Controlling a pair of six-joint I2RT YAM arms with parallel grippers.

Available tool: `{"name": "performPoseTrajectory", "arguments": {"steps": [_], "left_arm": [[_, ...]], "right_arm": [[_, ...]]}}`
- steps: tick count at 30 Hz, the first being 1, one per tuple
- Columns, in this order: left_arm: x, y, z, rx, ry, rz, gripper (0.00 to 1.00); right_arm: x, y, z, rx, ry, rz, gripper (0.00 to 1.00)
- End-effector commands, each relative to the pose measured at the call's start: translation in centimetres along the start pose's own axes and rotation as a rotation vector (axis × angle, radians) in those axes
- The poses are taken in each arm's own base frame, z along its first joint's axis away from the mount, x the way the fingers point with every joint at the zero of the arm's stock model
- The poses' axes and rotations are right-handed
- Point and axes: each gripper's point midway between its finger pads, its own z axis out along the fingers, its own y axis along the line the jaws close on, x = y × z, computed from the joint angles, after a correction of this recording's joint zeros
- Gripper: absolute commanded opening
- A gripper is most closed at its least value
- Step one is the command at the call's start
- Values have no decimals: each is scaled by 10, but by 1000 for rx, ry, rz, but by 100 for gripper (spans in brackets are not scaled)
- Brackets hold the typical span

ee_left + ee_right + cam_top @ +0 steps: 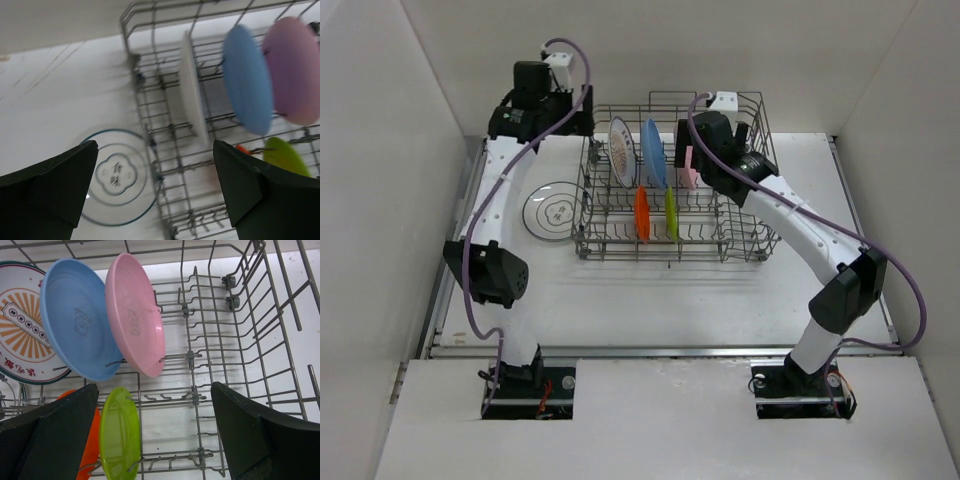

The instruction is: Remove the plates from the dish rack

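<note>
The grey wire dish rack point(750, 235) holds five plates upright: white with orange sunburst point(620, 150), blue point(653, 152), pink point(688, 170), small orange point(641, 212) and small lime green point(671, 212). The white plate with teal rim point(558, 212) lies flat on the table left of the rack. My left gripper point(155, 150) is open and empty, above the rack's left edge and the teal-rimmed plate point(117, 175). My right gripper point(154, 390) is open and empty over the rack, right of the pink plate point(135, 315) and the lime green plate point(119, 435).
White walls close in the table on the left, back and right. The rack's raised wire sides point(280, 305) stand around my right gripper. The rack's right half holds only bare tines point(200, 400).
</note>
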Motion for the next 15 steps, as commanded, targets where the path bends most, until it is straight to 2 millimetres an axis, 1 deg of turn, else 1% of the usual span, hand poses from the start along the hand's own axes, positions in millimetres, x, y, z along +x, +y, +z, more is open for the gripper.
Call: {"name": "performPoseTrajectory", "arguments": {"steps": [1,2,3,4,5,6,7,8,9,10,11,12,13,14,15], "left_arm": [[-17,-47,19,32,-81,11,99],[-24,-56,16,13,-83,44,99],[-23,-61,24,-22,-73,79,99],[-10,-62,48,-72,-30,141,99],[-21,-68,45,-166,-67,187,99],[-19,-70,52,-211,-63,226,99],[-17,-72,58,-246,-64,263,99],[-12,-73,66,-310,-52,336,99],[-9,-70,72,-355,-55,357,99],[-14,-64,69,-401,-70,351,99],[-6,-59,74,-430,-50,358,99],[-7,-54,72,-462,-51,357,99],[-6,-53,74,-471,-54,343,99],[-8,-53,72,-470,-63,339,99],[-1,-53,76,-471,-47,336,99]], "right_arm": [[-7,3,-13,-61,1,64,100],[-7,2,-12,-51,-3,64,100],[4,-2,-9,-32,15,47,100],[9,-2,-7,-29,24,40,100],[10,-6,-8,-19,23,38,100],[18,-7,-6,-13,38,26,100],[18,-13,-6,-5,38,30,100],[21,-13,-6,-2,45,25,100],[22,-15,-7,-2,45,25,100],[20,-15,-9,-5,37,31,100],[25,-16,-7,-2,46,24,100],[22,-17,-11,-5,38,30,100],[24,-17,-9,-4,39,29,100],[21,-18,-12,-7,32,34,100],[26,-17,-11,-14,44,28,100]]}}
